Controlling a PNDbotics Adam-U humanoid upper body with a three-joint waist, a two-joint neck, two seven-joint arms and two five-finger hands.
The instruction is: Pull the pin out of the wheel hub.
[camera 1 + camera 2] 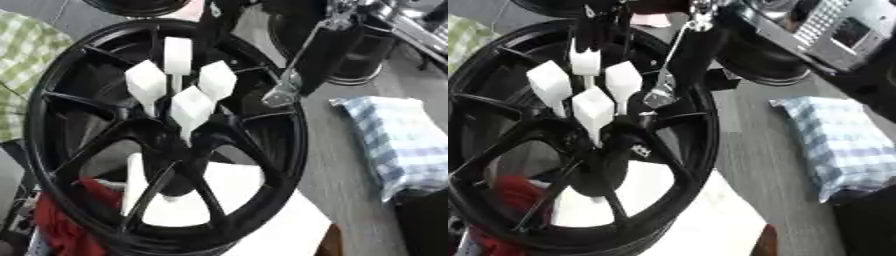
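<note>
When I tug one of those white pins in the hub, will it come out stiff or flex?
Probably stiff: each white pin has a blocky faceted head on a thin straight stem. The stem looks slender, so a sideways pull might bend it. The black wheel looks heavy enough to stay put.

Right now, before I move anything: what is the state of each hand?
Left hand: not in view.
Right hand: just above the top white pin; cannot be told whether it is open or closed.

My right hand reaches down over the black wheel, its fingers near the topmost white pin above the hub.
</note>
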